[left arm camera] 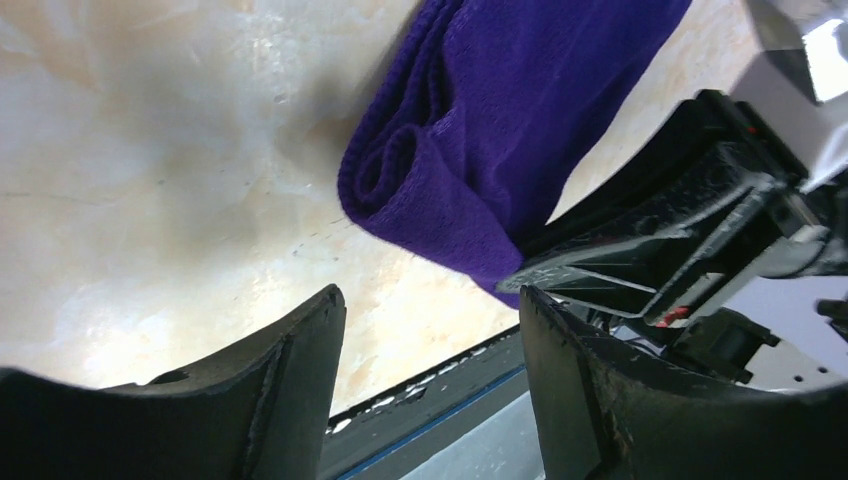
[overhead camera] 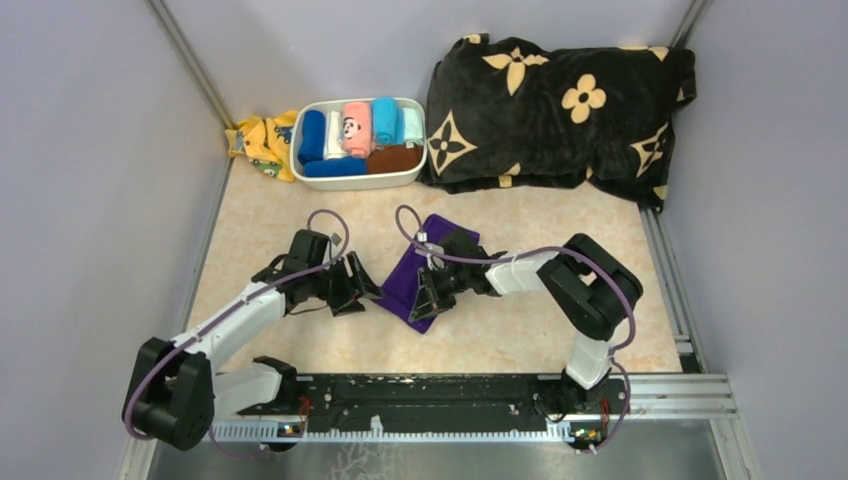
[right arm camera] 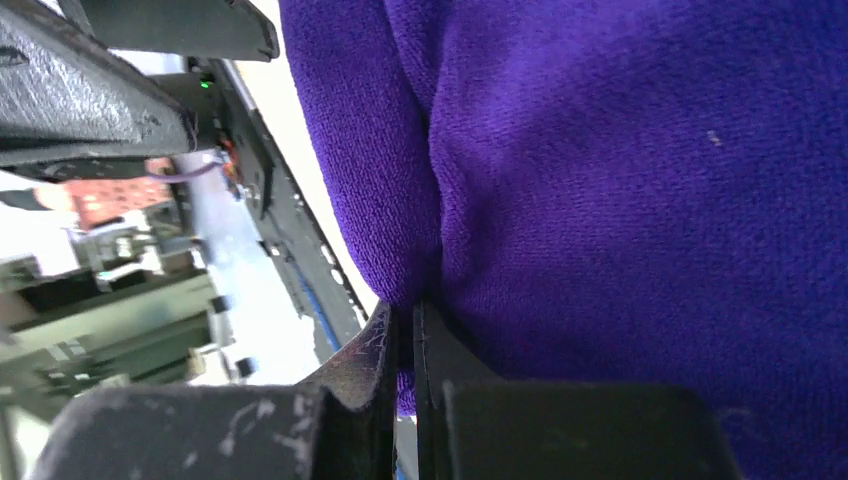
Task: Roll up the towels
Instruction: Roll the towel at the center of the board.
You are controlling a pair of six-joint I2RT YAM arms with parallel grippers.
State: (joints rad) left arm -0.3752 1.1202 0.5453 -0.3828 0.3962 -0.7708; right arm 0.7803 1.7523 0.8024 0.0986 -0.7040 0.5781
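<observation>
The purple towel (overhead camera: 415, 262) lies on the table between the two arms, its near end curled into a small roll (left arm camera: 400, 185). My right gripper (overhead camera: 424, 300) is shut on a pinch of the purple towel (right arm camera: 620, 180) at that near end, the cloth squeezed between its closed jaws (right arm camera: 405, 325). My left gripper (overhead camera: 358, 290) stands open just left of the towel, apart from it, nothing between its fingers (left arm camera: 432, 300). The pink panda towel (overhead camera: 354, 128) stands rolled in the white basket.
A white basket (overhead camera: 360, 182) with several rolled towels sits at the back left, a yellow patterned cloth (overhead camera: 262, 140) beside it. A big black blanket with tan flowers (overhead camera: 560, 110) fills the back right. The arms' base rail (overhead camera: 420, 395) runs along the near edge.
</observation>
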